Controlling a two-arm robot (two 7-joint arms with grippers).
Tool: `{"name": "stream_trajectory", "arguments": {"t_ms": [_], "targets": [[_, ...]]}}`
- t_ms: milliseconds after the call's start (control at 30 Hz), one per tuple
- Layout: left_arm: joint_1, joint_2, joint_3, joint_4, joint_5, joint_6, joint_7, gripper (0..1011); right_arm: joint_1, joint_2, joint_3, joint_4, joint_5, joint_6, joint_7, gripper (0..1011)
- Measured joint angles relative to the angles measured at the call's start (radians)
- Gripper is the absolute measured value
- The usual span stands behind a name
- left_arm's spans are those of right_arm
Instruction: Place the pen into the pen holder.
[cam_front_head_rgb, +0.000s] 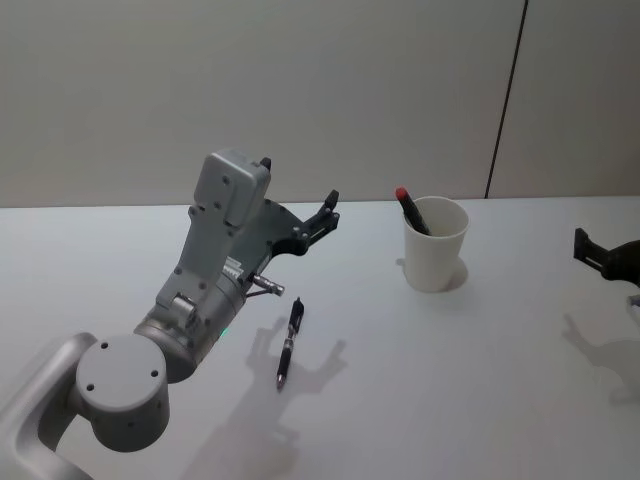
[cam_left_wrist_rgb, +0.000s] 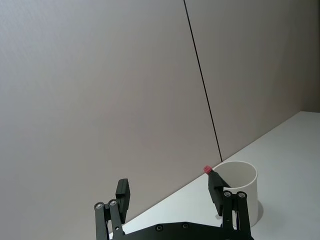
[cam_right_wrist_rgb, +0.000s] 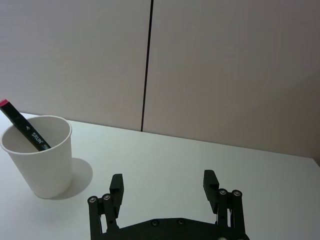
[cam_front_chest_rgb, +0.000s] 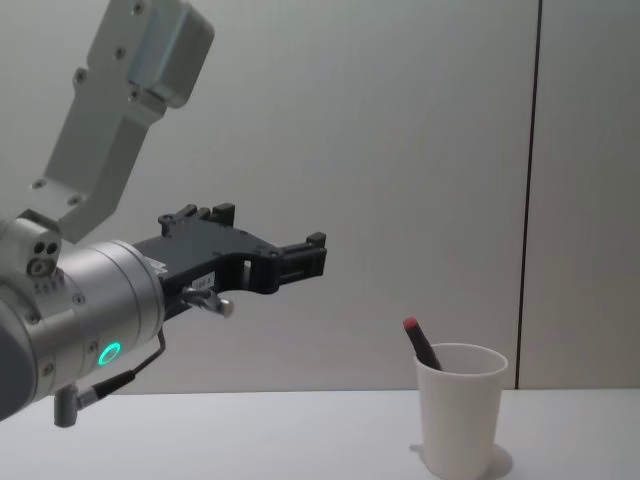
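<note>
The left gripper (cam_left_wrist_rgb: 169, 191) hangs in the air to the left of the cup (cam_front_head_rgb: 435, 255), above rim height and well apart from it. Its fingers are spread and hold nothing. A second pen (cam_front_head_rgb: 290, 340), all dark, lies flat on the table (cam_front_head_rgb: 480, 380), left of the cup and nearer the robot, under the raised gripper. The cup stands upright. The pen (cam_front_head_rgb: 411, 210) leans inside it, its red tip above the rim on the left side. The right gripper (cam_right_wrist_rgb: 163, 182) is right of the cup and well apart from it, its fingers spread and empty.

Step in hand, as judged: the red-tipped pen sits in the cup, but the pen on the table is still to be placed and the left arm is yet to reach for it. The next move calls for lowering that gripper towards the pen on the table. For this second pen, the move is a descent to the table with the fingers set across its barrel.
</note>
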Motion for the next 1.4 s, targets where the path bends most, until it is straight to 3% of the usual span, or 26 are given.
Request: {"name": "stream_trajectory", "arguments": {"t_ms": [333,600,1067,1400], "targets": [[0.004,-0.002,-0.003,-0.004,0.001,0.008,0.002,1000,-0.004,0.002,0.002,-0.004,0.001,0.002,0.002,1001],[0.019,0.005,-0.010,-0.022,-0.028,0.046,0.020,1000,-0.005,0.003,0.003,-0.005,0.002,0.002,0.003,1001],[0.068,0.022,-0.024,-0.076,-0.102,0.183,0.110,1000,-0.007,0.004,0.003,-0.006,0.002,0.003,0.003,1001],[0.080,0.017,-0.026,-0.086,-0.128,0.290,0.137,1000,-0.007,0.004,0.003,-0.006,0.002,0.003,0.003,1001]]}}
